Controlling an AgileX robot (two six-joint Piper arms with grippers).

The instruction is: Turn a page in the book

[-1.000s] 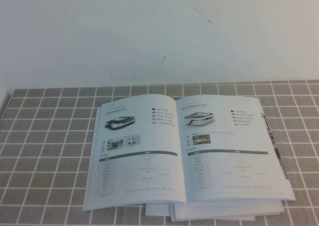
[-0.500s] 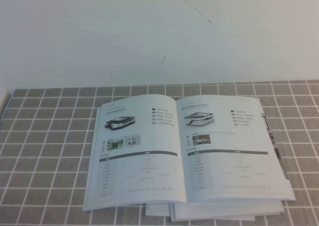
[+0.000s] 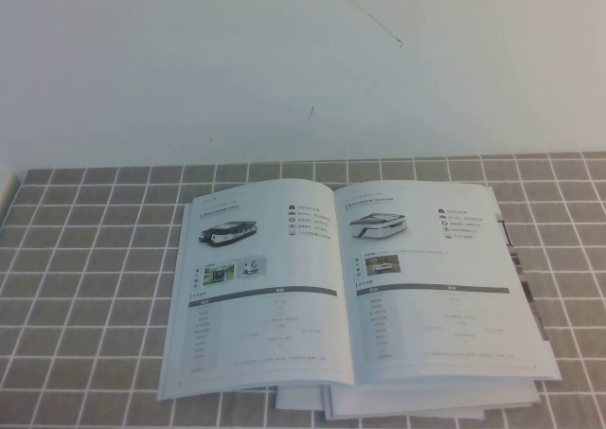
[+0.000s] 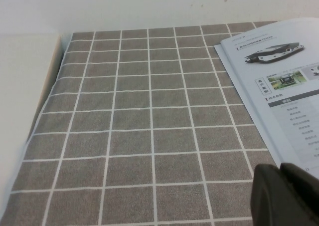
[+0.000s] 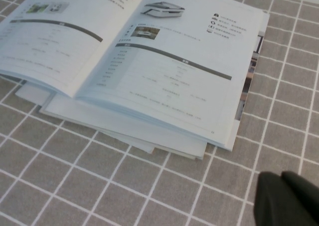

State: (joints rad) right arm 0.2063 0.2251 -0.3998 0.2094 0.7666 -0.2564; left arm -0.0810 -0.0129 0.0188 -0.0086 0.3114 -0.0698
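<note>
Your book (image 3: pixel 350 287) lies open flat on the worktop (image 3: pixel 85 287), atop other booklets (image 5: pixel 124 131). Left gripper (image 4: pixel 286 196) waits off its left page, right gripper (image 5: pixel 289 198) beyond its right corner (jaws' state: both shut). Nothing lifted; next, catch 1 right-page edge.

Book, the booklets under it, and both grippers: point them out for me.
book (image 3: pixel 350 287): high view, on its centre fold.
booklets (image 5: pixel 99 123): right wrist view, on the exposed lower edge.
left gripper (image 4: pixel 286 196): left wrist view, dark tip.
right gripper (image 5: pixel 286 198): right wrist view, dark tip.
</note>
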